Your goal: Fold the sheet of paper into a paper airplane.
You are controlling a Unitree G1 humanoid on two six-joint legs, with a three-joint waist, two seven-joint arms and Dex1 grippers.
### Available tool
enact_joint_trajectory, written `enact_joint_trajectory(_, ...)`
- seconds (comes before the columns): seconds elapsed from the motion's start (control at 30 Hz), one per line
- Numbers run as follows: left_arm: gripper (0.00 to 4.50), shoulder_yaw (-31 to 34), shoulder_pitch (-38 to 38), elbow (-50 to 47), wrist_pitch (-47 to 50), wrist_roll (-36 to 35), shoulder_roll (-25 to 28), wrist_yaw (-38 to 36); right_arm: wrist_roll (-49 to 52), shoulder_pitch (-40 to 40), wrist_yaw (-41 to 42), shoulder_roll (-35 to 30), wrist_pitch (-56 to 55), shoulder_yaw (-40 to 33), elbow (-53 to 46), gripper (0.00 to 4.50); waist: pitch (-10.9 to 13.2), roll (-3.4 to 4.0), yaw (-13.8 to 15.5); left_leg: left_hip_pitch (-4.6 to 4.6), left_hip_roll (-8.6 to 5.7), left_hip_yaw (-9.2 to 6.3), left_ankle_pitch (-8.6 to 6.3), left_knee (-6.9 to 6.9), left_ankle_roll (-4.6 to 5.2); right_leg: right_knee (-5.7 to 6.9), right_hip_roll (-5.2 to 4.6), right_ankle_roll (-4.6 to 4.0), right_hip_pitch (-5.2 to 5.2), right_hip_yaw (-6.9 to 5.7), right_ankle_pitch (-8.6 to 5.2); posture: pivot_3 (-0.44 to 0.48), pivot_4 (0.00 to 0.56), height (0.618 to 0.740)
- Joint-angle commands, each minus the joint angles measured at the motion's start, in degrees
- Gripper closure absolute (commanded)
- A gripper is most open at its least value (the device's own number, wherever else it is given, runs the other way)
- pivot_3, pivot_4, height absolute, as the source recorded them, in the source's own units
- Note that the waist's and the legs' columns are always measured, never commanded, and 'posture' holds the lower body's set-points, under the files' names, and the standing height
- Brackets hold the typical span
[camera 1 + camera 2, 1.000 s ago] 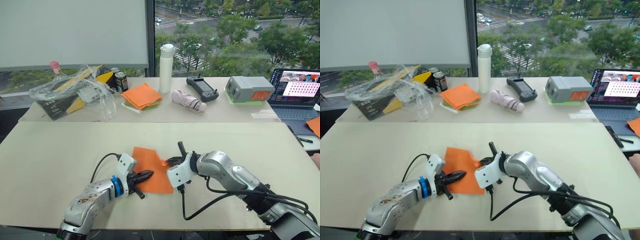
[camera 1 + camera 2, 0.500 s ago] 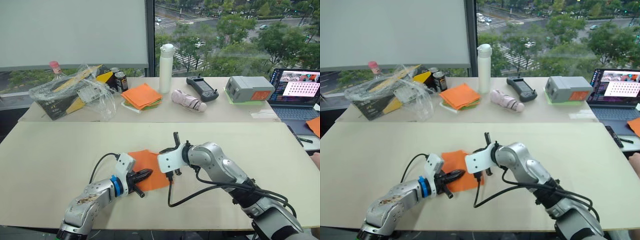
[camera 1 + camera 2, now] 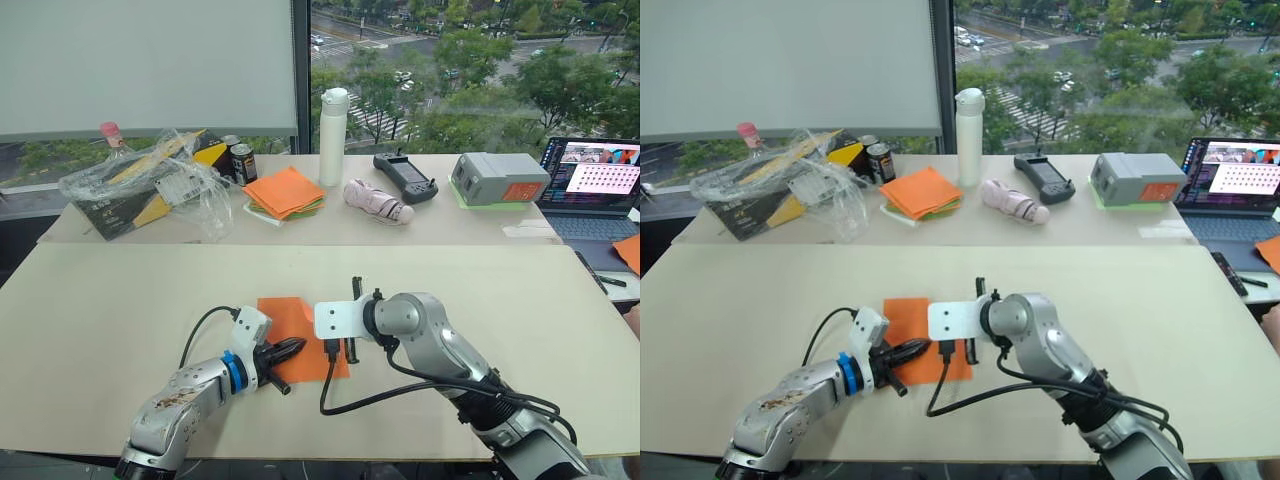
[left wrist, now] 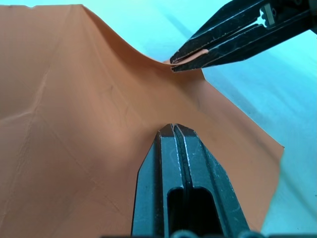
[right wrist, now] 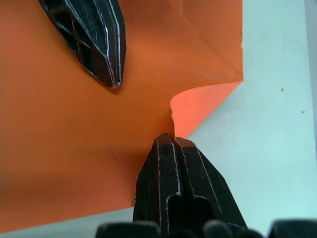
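1. The sheet of paper [image 3: 300, 338] lies on the near table [image 3: 120, 300], between the two grippers and touching both.
2. The left gripper [image 4: 174, 128] has its fingers pressed together; their tips rest on top of the sheet, near its middle, and hold it down.
3. The right gripper [image 5: 172, 140] is closed on the sheet's edge and pinches it, so the paper curls up just beside its tips.
4. Both arms are equally near the sheet. Its free far part lies beyond the left tips.
5. I judge the fold turns about the left tips; bare table surrounds the sheet, so there is room.
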Motion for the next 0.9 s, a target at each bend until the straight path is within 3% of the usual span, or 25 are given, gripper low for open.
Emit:
enact_joint_trajectory(0.03,4.5,-0.4,0.6,1.0,0.5,0.7,-0.1,0.4,0.8,-0.3,-0.6,0.3,0.2,0.0,-1.9,4.48,0.0,0.0,0.0,0.0,0.0,0.0,0.0,0.0,0.0,0.0,0.0,0.0,0.0,0.0,0.0,0.0,0.15,0.74)
enact_joint_trajectory(0.9,4.5,9.0,-7.2,3.1,3.5,-4.9,-0.4,0.5,0.8,-2.0,-2.9,1.0,-2.3,2.3,3.3,4.48,0.0,-0.01,-0.2,-0.04,0.01,-0.02,0.0,0.0,-0.01,0.01,0.0,0.0,-0.06,0.0,0.0,0.0,0.15,0.74)
